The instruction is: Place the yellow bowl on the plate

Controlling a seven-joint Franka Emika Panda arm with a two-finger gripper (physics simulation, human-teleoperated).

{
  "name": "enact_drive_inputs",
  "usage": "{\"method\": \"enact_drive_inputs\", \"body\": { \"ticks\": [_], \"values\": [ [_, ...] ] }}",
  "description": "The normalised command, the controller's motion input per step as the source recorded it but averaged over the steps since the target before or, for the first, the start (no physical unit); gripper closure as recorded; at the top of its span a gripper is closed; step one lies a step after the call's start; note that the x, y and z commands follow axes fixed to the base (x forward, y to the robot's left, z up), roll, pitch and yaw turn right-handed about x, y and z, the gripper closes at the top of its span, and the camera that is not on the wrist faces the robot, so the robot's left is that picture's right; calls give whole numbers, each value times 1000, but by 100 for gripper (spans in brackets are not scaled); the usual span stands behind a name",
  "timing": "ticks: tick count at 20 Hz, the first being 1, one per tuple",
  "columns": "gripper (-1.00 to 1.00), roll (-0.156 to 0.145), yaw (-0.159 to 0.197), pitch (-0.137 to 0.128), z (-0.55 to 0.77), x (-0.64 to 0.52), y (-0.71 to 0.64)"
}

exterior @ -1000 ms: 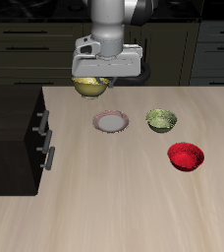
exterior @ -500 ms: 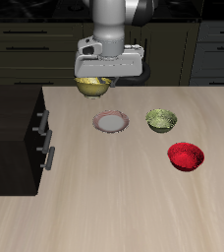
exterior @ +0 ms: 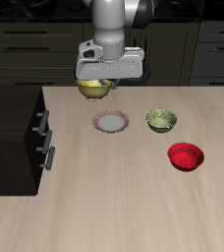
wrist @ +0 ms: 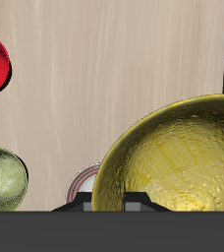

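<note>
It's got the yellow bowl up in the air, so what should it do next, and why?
Probably carry the yellow bowl toward the table's front edge until it is over the plate. The gripper holds it lifted farther back, and the plate is bare.

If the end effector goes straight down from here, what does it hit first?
Likely bare table, though depth is unclear. The end effector holds the yellow bowl near the table's back edge; the plate lies nearer the front edge, not clearly underneath.

From my remote seat I can read no text, label, brand, number or sign on anything in either the exterior or wrist view.
</note>
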Motion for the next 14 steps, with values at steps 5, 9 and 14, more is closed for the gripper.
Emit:
{"method": "enact_drive_inputs", "body": {
  "ticks": [5,9,14],
  "values": [
    [100,31,-18,2,-77,-224,88],
    [100,38,-8,-4,-43,-175,103],
    [100,21,1,-3,-61,-176,28]
  ]
}}
